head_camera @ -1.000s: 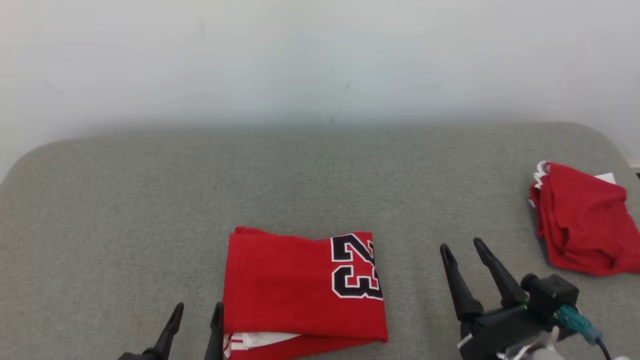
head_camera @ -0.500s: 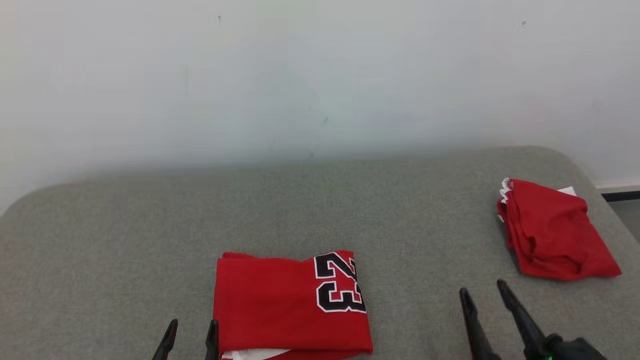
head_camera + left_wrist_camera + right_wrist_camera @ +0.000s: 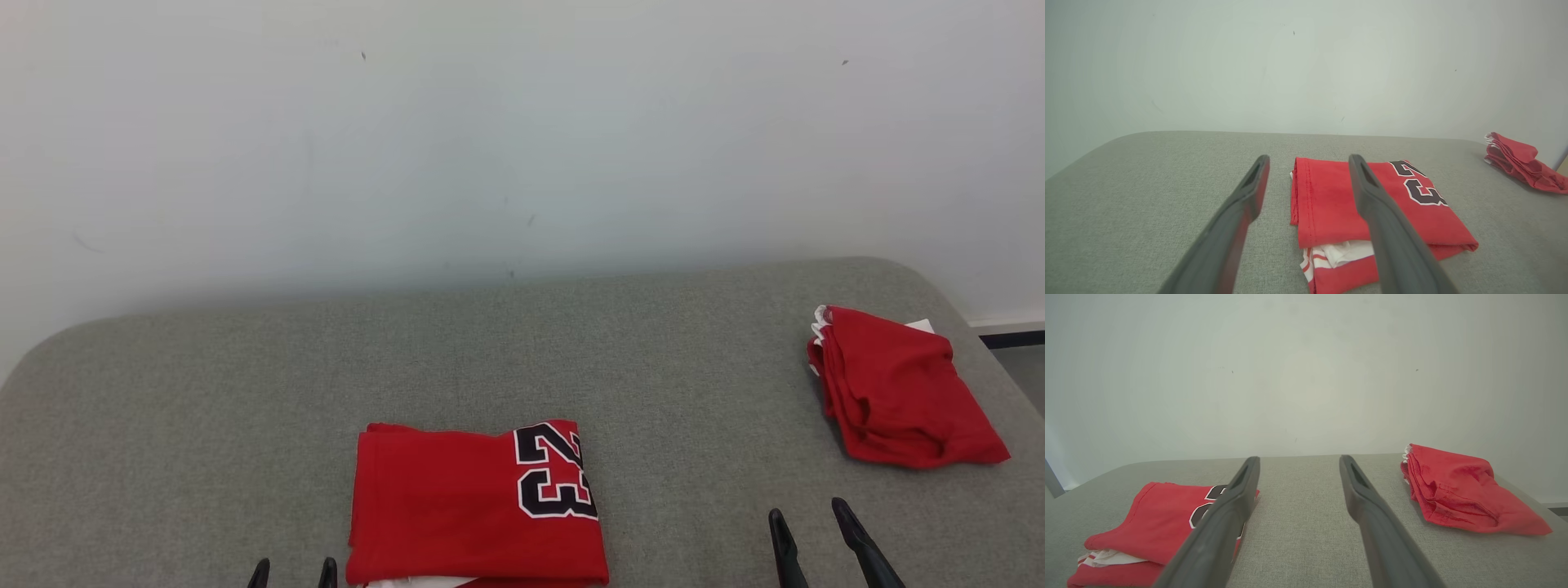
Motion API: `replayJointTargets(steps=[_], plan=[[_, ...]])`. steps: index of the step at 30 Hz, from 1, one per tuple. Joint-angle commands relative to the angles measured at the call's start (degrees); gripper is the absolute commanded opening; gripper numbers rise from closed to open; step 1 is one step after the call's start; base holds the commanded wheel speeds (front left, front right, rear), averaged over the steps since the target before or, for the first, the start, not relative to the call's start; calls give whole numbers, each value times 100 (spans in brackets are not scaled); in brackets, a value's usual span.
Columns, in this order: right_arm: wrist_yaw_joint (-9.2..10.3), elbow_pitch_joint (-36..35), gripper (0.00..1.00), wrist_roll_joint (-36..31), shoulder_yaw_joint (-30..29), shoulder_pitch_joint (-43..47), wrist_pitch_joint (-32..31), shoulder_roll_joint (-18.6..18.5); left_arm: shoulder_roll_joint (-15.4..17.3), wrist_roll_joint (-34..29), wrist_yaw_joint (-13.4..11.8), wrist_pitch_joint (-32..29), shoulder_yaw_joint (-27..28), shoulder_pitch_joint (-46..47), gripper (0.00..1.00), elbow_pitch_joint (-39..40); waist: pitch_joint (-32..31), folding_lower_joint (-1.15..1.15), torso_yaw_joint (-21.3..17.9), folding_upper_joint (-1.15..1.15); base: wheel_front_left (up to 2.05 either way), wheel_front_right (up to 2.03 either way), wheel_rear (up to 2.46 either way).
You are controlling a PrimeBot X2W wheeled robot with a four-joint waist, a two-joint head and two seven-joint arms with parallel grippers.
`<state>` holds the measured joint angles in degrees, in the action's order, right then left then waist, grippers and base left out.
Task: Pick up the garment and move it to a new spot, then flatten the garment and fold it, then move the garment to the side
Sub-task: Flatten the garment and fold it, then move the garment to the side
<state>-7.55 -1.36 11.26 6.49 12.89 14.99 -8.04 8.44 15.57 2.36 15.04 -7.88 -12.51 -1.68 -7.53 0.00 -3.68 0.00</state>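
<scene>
Folded red jersey w/ black "23" lies flat at front centre of grey fabric worktop, just right of left gripper; soft, light, floppy, so prob. best pinched thru all layers at its near edge, else folds slip. Both grippers' fingers spread wide, empty; right gripper well apart from it. Crumpled red cloth bundle sits far right, likely crowding that side.

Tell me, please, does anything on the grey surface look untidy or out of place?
Slightly. The folded red jersey has a white striped layer poking out at its near edge, so the fold is uneven. The other red garment at the right lies loosely bunched.
</scene>
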Motion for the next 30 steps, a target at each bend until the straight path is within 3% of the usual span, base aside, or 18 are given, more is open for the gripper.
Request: replayJointTargets(steps=[1, 11, 30], plan=[[16, -27, 100, -36, -34, 83, 21, 39, -82, -130, 83, 17, 87, -95, 100, -36, -9, 0, 16, 0, 0, 0, 0], [16, -33, 100, -25, -46, 146, 22, 85, -381, -481, 412, 17, 447, -133, 100, -159, -22, 0, 63, 0, 0, 0, 0], [16, 18, 100, 76, 12, 143, 22, 73, -516, -724, 508, 17, 560, -104, 100, -231, 16, 0, 161, 0, 0, 0, 0]])
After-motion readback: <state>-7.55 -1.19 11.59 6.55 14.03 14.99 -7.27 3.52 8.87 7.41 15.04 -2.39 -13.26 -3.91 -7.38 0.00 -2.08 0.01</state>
